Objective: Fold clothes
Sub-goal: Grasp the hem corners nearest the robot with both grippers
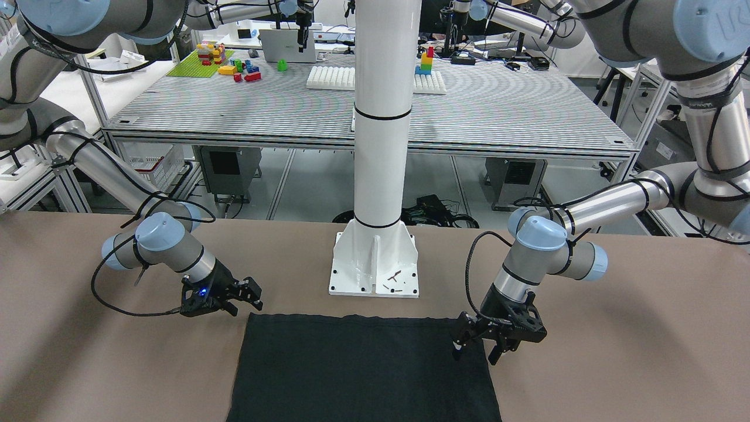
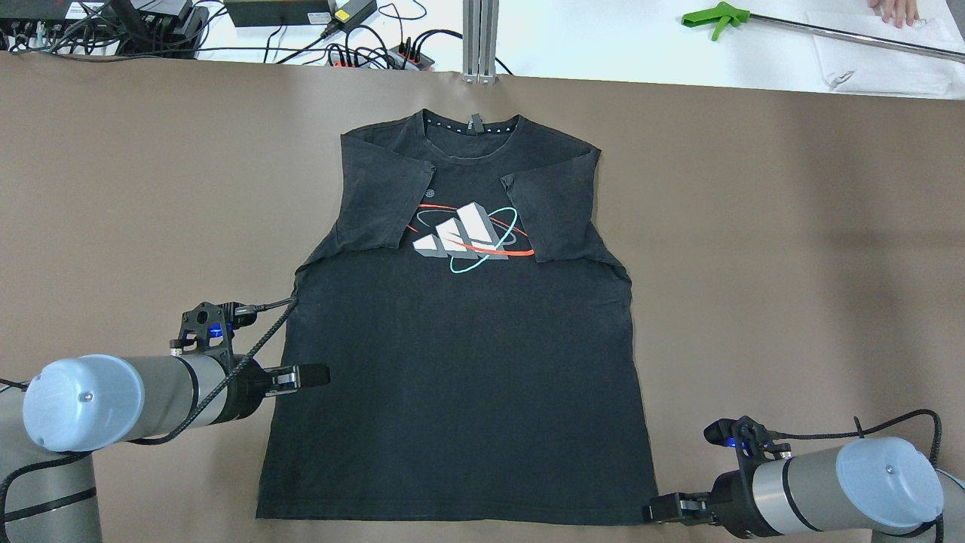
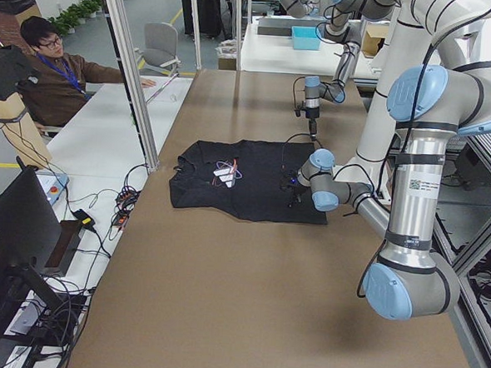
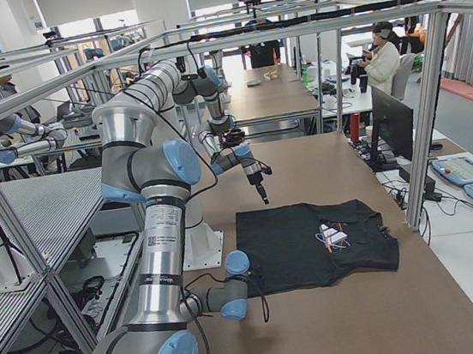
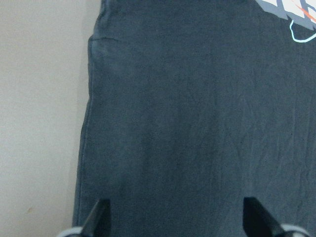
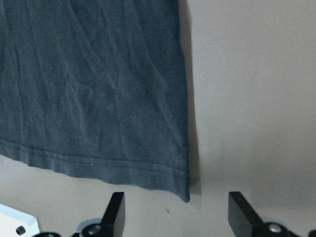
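The left gripper (image 5: 177, 219) hung with its dark, wedge-shaped fingers spread wide above the side edge of the soft black shirt (image 2: 460, 362). The right gripper (image 6: 175, 212) gaped less widely at the stitched hem corner. The shirt lay flat on the matte brown table (image 2: 791, 249), its sleeves folded inward.

Open tabletop (image 2: 791, 264) flanks shirt (image 2: 460, 362); post (image 1: 381, 176) near hem.

Collar half of the black shirt (image 1: 363, 369) beyond the front-facing view's bottom edge.

Robotics lab: aluminium-framed workbenches (image 1: 498, 111), monitor (image 3: 13, 241), further robot arms (image 4: 38, 143) at neighbouring stations.
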